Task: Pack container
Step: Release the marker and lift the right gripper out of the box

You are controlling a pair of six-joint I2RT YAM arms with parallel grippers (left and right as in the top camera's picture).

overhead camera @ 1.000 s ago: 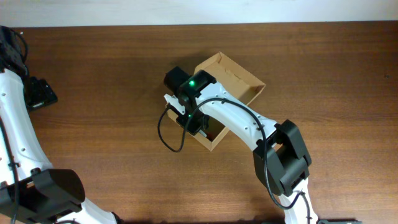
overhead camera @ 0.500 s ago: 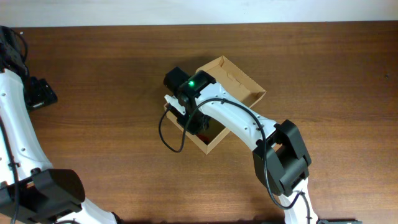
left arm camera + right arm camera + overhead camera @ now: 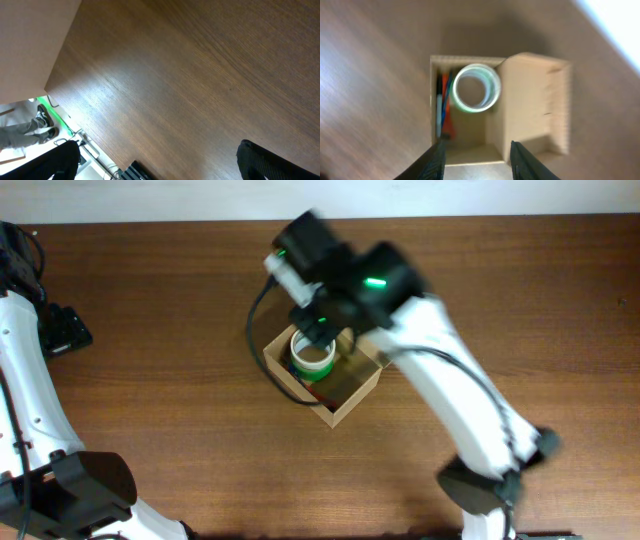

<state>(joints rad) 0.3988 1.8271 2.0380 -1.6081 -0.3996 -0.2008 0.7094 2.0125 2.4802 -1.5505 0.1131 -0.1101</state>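
Right wrist view gives you the clearest read: the container (image 3: 470,155) lies straight below the camera, its lid (image 3: 532,100) folded back toward 3 o'clock so the mouth is free. A white-and-green tape roll (image 3: 494,89) lies flat inside, toward the 12 o'clock end. Some pens (image 3: 443,110), red and blue, lie along the 9 o'clock wall, which is likely why the roll sits off to the other side. The right jaws stand apart at the bottom of that view with nothing between them, held above the box and not in it; the picture is blurred, so finer detail is lost. Overhead, the container (image 3: 340,412) sits a little to 9 o'clock of the middle of the tabletop (image 3: 150,300), with the right arm (image 3: 440,370) reaching over it from 5 o'clock. The left arm (image 3: 25,380) is well apart at the 9 o'clock edge, presumably to keep clear; the left jaws are apart and empty in the left wrist view. I judge the contents to be in, and what remains for you is closing the lid, swinging it over from 3 o'clock without catching the roll.
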